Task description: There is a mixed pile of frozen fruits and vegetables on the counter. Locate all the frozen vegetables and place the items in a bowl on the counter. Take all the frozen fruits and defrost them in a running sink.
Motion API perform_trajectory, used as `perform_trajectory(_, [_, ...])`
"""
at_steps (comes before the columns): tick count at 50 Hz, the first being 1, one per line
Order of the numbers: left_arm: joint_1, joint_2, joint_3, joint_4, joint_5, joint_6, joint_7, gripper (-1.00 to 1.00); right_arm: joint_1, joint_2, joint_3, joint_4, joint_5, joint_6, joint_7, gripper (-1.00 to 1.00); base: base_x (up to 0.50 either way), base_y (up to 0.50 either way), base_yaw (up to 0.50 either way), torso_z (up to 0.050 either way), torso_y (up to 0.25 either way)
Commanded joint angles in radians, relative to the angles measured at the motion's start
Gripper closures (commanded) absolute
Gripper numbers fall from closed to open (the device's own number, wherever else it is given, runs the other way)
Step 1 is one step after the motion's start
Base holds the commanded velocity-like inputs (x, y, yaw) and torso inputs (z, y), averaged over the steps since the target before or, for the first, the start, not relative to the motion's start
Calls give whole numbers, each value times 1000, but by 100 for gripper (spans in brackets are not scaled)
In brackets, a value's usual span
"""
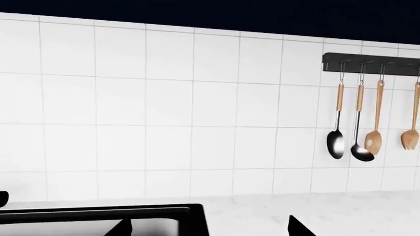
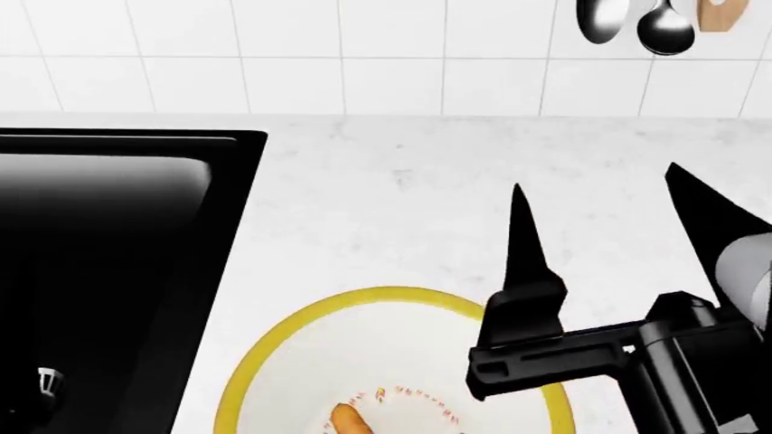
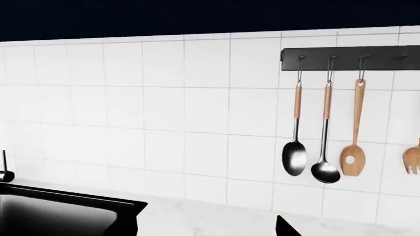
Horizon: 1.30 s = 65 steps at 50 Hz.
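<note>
The white bowl with a yellow rim [image 2: 289,330] sits on the counter [image 2: 386,199] at the head view's lower edge. An orange carrot [image 2: 347,420] lies inside it. My right gripper [image 2: 594,177] hovers open over the bowl's right side, holding nothing. Both of its fingertips [image 3: 284,225] show in the right wrist view. My left gripper [image 1: 208,227] is open and empty, straddling the corner of the black sink [image 1: 98,214]. The sink [image 2: 108,253] lies left of the bowl. The frozen fruits and the rest of the pile are out of view.
A white tiled wall [image 2: 386,54] backs the counter. A black rail [image 3: 347,54] on it carries hanging spoons and wooden spatulas [image 1: 357,123] at the right. Part of the tap [image 3: 4,169] shows beside the sink.
</note>
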Motion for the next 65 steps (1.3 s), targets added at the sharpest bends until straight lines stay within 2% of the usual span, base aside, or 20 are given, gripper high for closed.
perform_trajectory(1, [5,-29,-40,-1,-52,13,-29,-100,-210,-34,101,-42,-124,-65,-55,-100,0,0,0,0,250])
perform_trajectory(4, [22,-19,-37,-7,-22,28,-14,-100,-222,-23,80,-42,-168,-53,-55,-100,0,0,0,0,94])
perform_trajectory(7, [28,-27,-57,-13,-37,38,-14,-100,-212,-2,91,-59,-120,-39,-32,-100,0,0,0,0,0])
perform_trajectory(11, [39,-31,-61,-33,-27,42,-6,-100,-122,3,-21,10,-227,8,-11,-100,0,0,0,0,0])
perform_trajectory(13, [46,-23,-51,-48,1,47,3,-100,-152,-21,-22,31,-203,-11,-43,-100,0,0,0,0,0])
perform_trajectory(17, [41,-29,-30,-37,18,35,-7,-100,-167,12,-57,-14,-262,-16,-76,-100,0,0,0,0,0])
perform_trajectory(19, [27,-40,-36,-33,-14,22,-29,-100,-178,8,-14,-31,-237,-41,-73,-100,0,0,0,0,0])
perform_trajectory(21, [22,-43,-36,-34,-19,21,-33,-100,-170,22,-26,-41,-240,-17,-50,-100,0,0,0,0,0])
perform_trajectory(30, [52,-66,-87,-27,-42,39,-38,-100,-130,52,51,-79,-54,1,56,-100,0,0,0,0,0])
perform_trajectory(33, [24,-68,-66,-25,-53,27,-56,-100,-119,47,26,-80,-59,13,69,-100,-487,11,0,0,0])
perform_trajectory(36, [39,-90,-103,-11,-97,31,-71,-100,-116,50,27,-83,-50,14,80,-100,-448,26,0,0,0])
perform_trajectory(49, [20,-111,-103,-2,-146,28,-109,-100,-112,44,19,-94,-33,3,90,-100,-409,13,0,0,0])
perform_trajectory(55, [9,-105,-77,-11,-134,26,-102,-100,-116,52,24,-105,-47,-9,73,-100,-32,123,0,0,0])
perform_trajectory(61, [29,-122,-101,-3,-154,36,-100,-100,-127,51,25,-114,-60,-22,53,-100,76,478,0,0,0])
perform_trajectory(65, [8,-116,-78,-8,-149,32,-108,-100,-135,53,30,-119,-65,-31,46,-100,138,500,0,0,0])
